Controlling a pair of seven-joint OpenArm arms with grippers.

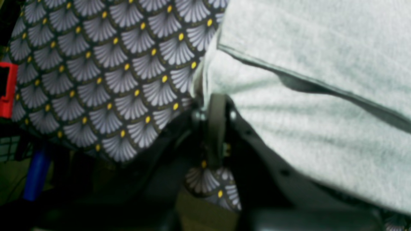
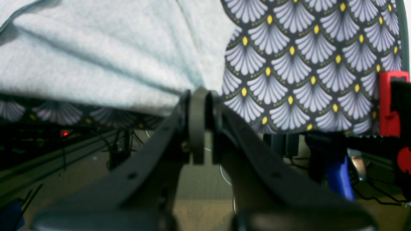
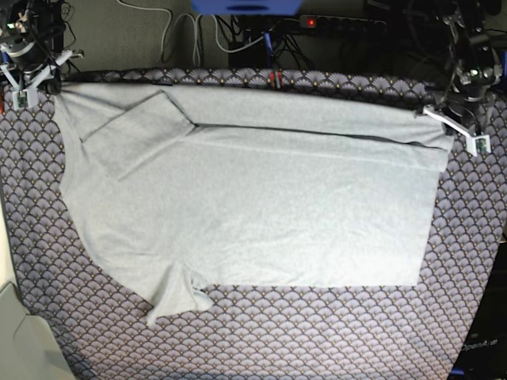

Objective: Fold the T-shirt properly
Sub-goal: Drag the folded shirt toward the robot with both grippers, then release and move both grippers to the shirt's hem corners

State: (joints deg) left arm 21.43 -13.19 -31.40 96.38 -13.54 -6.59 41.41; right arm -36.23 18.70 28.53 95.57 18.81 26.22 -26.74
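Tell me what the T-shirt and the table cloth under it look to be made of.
T-shirt: soft matte knit, likely cotton jersey; it drapes, creases and looks slightly fuzzy up close. Table cloth: thin printed woven fabric, probably cotton; crisp fan pattern with yellow dots, lying flat without sheen.

Worktop under purple-grey fan-patterned cloth with yellow dots (image 3: 317, 332); red clamp (image 2: 390, 102) at cloth edge; cables (image 3: 182, 32) behind.

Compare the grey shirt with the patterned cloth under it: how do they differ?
The T-shirt is plain pale grey; the table cloth carries purple-grey fans with yellow dots. The T-shirt is partly folded and creased; the table cloth lies flat. The T-shirt covers only part of the wider table cloth. Both are spread fabric.
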